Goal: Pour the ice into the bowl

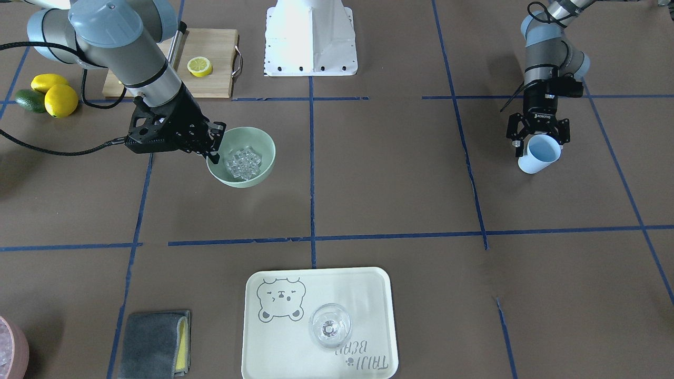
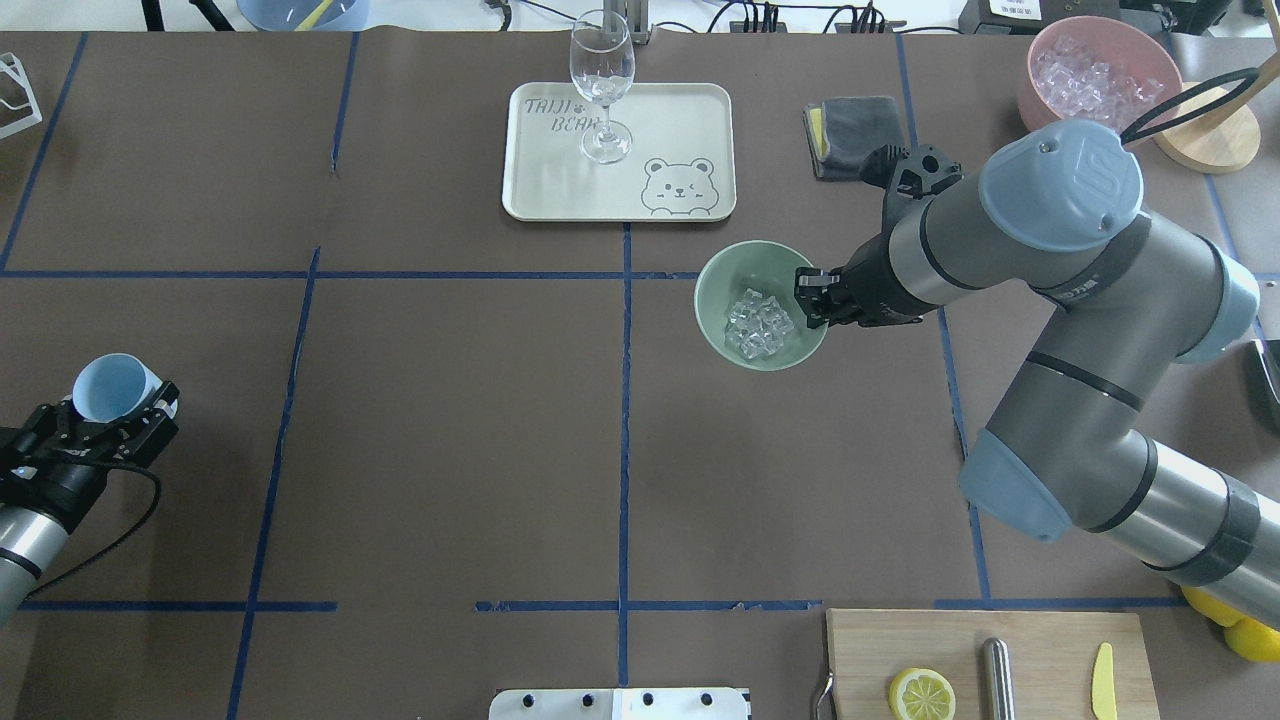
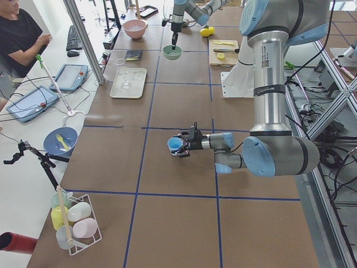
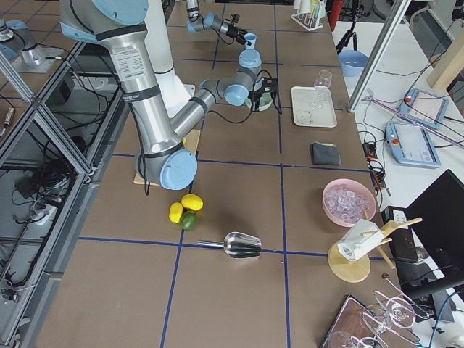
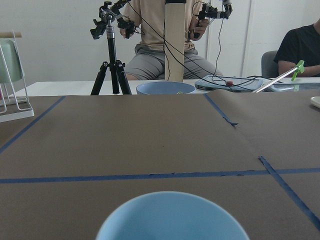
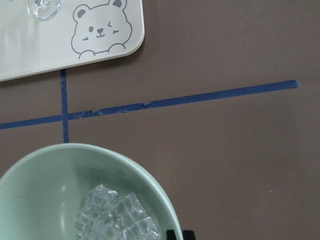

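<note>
Nearest you: cream tray, printed w/ a winking bear face and "TAIJI BEAR". A clear wine glass stands upright on it, just beside the lettering. On your left of the tray lies a grey cloth folded over sth yellow. At that corner sits a pink bowl heaped w/ clear cubes.

Mid-table: the mint-green bowl, smooth & matte. The ice is inside it, a small clump of glassy cubes on the bottom, well below the rim. R gripper has its fingers clamped on the bowl's rim.

Well apart from the bowl, on your right, L gripper, marked "ROBOTIQ" on its body, is open around a light blue cup. The cup is upright, mouth up, and its inside shows plain blue.

Farthest: wooden cutting board w/ a lemon half, cut face up. Beside the board are two whole lemons & a dark green fruit.
</note>
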Robot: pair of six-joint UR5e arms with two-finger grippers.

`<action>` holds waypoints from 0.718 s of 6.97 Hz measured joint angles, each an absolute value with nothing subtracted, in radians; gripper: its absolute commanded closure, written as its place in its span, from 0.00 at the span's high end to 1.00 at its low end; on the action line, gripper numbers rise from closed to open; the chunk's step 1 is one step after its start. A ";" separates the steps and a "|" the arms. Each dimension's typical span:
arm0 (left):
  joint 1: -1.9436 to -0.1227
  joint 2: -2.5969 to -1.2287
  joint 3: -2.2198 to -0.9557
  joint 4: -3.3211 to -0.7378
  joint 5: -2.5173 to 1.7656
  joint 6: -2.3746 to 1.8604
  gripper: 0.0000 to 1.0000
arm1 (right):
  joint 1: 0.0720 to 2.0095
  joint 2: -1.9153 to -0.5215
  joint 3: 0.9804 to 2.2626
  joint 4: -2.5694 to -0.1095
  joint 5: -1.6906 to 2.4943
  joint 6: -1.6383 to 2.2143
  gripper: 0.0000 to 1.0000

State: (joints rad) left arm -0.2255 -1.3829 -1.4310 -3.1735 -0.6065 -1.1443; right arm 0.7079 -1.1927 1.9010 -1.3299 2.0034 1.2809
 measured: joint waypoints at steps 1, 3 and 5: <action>-0.229 -1.372 -1.443 -3.185 -0.625 -1.142 1.00 | 0.708 -1.193 1.902 -1.330 2.003 1.281 0.00; -0.233 -1.326 -1.482 -3.190 -0.639 -1.136 1.00 | 0.707 -1.191 1.903 -1.330 2.002 1.281 0.00; -0.255 -1.298 -1.530 -3.189 -0.671 -1.110 1.00 | 0.707 -1.197 1.905 -1.330 2.003 1.281 0.00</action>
